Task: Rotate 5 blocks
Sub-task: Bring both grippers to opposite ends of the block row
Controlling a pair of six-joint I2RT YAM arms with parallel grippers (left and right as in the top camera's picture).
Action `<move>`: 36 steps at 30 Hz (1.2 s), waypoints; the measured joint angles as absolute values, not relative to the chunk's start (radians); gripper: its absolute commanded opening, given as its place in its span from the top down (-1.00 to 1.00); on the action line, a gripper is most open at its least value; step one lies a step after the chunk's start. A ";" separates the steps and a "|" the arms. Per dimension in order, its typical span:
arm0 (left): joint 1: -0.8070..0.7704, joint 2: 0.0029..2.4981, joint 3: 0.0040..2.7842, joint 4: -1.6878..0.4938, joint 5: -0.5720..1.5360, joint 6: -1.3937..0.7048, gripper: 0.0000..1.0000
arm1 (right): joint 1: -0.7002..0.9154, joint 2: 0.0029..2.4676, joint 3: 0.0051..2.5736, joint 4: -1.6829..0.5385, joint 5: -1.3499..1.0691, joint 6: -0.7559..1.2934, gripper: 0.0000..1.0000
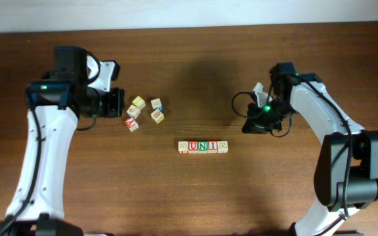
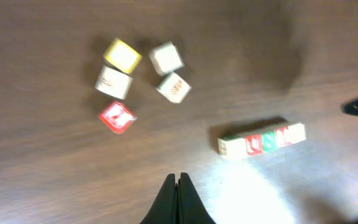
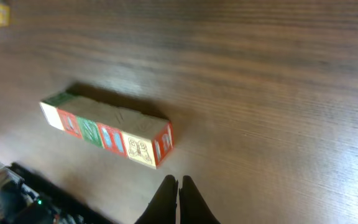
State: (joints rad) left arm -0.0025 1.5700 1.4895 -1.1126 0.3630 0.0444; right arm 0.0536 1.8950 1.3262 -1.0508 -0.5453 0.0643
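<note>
blocks [image 1: 203,146] sit in one touching row at the middle of the bench [image 1: 176,196], between both arms. left gripper [image 2: 179,186] and right gripper [image 3: 178,186] are fully closed, holding nothing. risk: a closed tip nudging one block would likely drag its neighbours and break the row.

"UNI" on blocks [image 1: 203,146], "Y" on cube [image 1: 132,124]

The left arm [image 1: 44,151] stretches forward, wrist bent inward. The left end effector [image 2: 179,182] is closed, fingers pressed together, holding nothing. The right arm [image 1: 336,124] bends inward too. The right end effector [image 3: 179,183] is likewise closed and empty.
</note>
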 measured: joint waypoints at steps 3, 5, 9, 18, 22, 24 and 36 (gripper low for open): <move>-0.023 1.609 1.310 -1.002 0.506 0.033 1.00 | 0.055 1.890 1.206 -0.927 -0.635 0.031 0.89; -0.062 1.625 1.189 -0.931 0.579 0.010 1.00 | 0.055 1.890 1.157 -0.886 -0.665 0.025 0.89; -0.128 1.628 0.986 -0.685 0.637 -0.091 1.00 | 0.055 1.889 1.102 -0.801 -0.688 0.033 0.89; -0.170 1.628 0.896 -0.529 0.637 -0.183 1.00 | 0.062 1.889 1.028 -0.686 -0.701 0.079 0.89; -0.170 1.628 0.873 -0.500 0.628 -0.189 1.00 | 0.086 1.889 1.028 -0.668 -0.701 0.080 0.89; -0.170 1.628 0.858 -0.461 0.628 -0.205 1.00 | 0.087 1.889 1.028 -0.668 -0.701 0.082 0.89; -0.236 1.728 0.852 -0.353 0.632 -0.255 1.00 | 0.087 1.889 1.028 -0.667 -0.701 0.083 0.89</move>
